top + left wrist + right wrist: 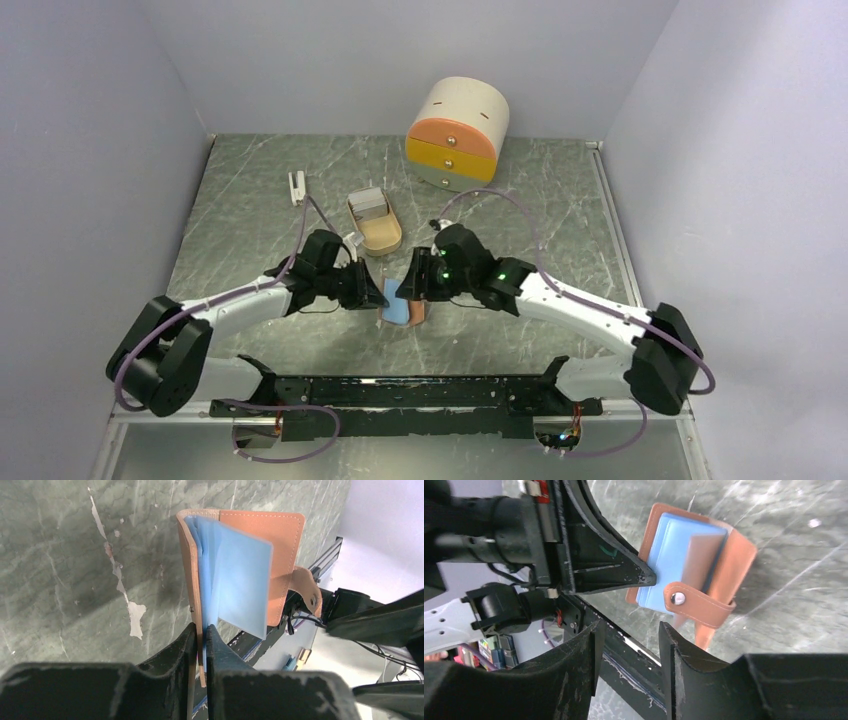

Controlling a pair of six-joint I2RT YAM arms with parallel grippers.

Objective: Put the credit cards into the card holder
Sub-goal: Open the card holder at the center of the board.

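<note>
Now L gripper [200, 632] pinches holder [282, 545] by near edge, long axis running away; R gripper [628, 645] gapes empty beside strap [699, 605].

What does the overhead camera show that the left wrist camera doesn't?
Only overhead: the round drawer box, the beige oval tray and the small white block farther back. Only the left wrist: the left gripper pinched shut on the card holder's cover edge, its blue inner pockets fanned out, and the snap strap. Both: the card holder itself and the green marbled tabletop.
</note>
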